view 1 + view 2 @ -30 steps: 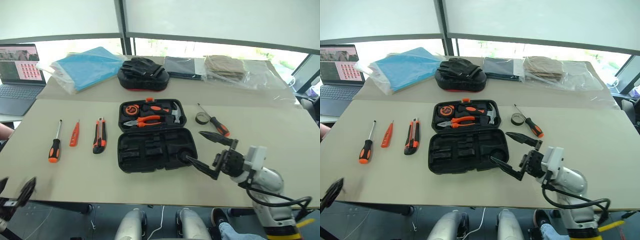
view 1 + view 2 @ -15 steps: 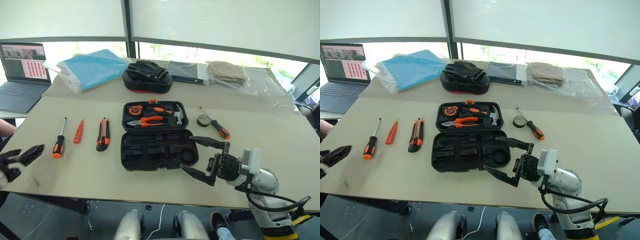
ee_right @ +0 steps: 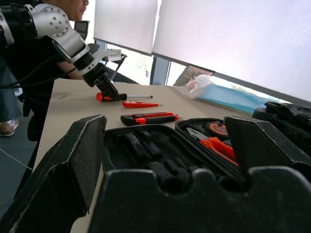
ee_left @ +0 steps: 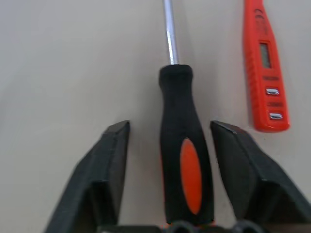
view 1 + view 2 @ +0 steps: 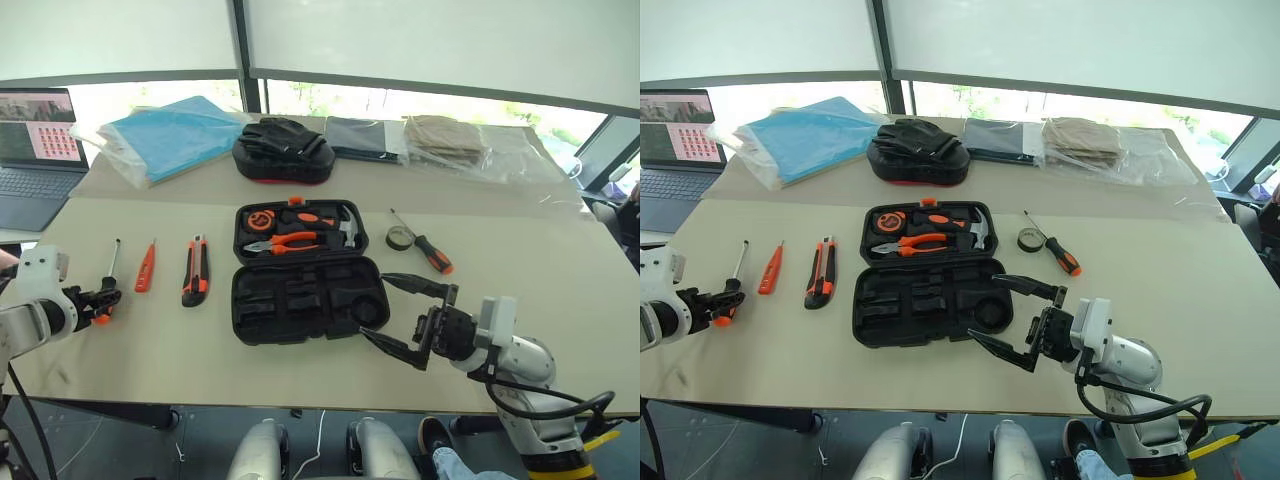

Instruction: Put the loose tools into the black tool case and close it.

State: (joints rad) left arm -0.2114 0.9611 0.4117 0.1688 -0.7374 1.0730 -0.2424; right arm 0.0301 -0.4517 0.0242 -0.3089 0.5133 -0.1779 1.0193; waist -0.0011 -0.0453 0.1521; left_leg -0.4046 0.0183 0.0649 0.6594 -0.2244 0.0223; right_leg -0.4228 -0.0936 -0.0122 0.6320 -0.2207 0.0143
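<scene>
The left hand sits at the bench's left near edge, fingers parted on either side of the black-and-orange handle of a long screwdriver, with gaps on both sides; no grip. Just right lie the small orange voltage tester and utility knife. The black tool case lies open at centre. The tape roll and second long screwdriver lie to its right. The right hand hovers wide open and empty at the case's near right corner.
</scene>
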